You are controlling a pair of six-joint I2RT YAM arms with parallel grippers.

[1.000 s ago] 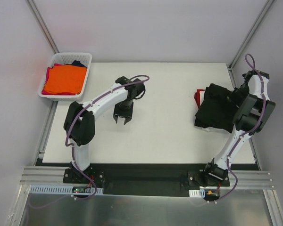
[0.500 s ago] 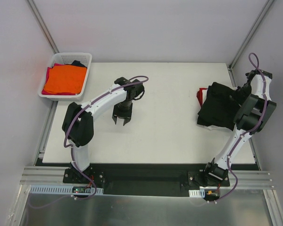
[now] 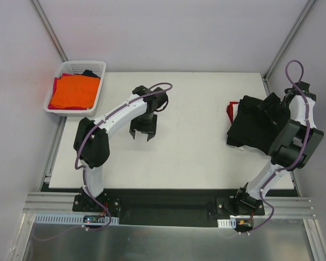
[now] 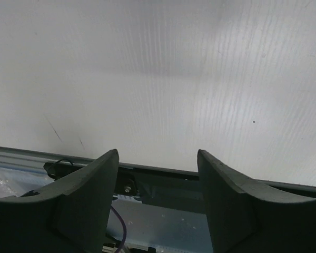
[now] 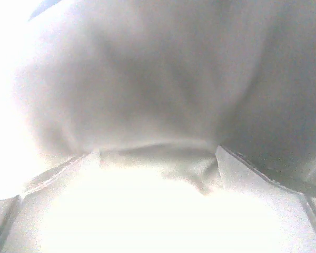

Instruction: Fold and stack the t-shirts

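Starting at the left, orange, red and navy t-shirts (image 3: 73,91) are heaped in the white basket (image 3: 84,63). The left gripper (image 3: 143,136) is held over the table (image 3: 195,157), jaws parted and empty. At the right edge a black t-shirt (image 3: 252,128) is piled on a red t-shirt (image 3: 229,110), with the right gripper (image 5: 157,151) spread wide close over it, pinching nothing. The cloth is judged light and limp; hems or shoulder seams are best pinched.

Heaped at three o'clock on the table (image 3: 195,163): rumpled black t-shirts (image 3: 252,128), red edge (image 3: 229,112) peeking at nine o'clock. At ten o'clock, in the basket (image 3: 100,67): folded orange t-shirt (image 3: 73,91) atop others.
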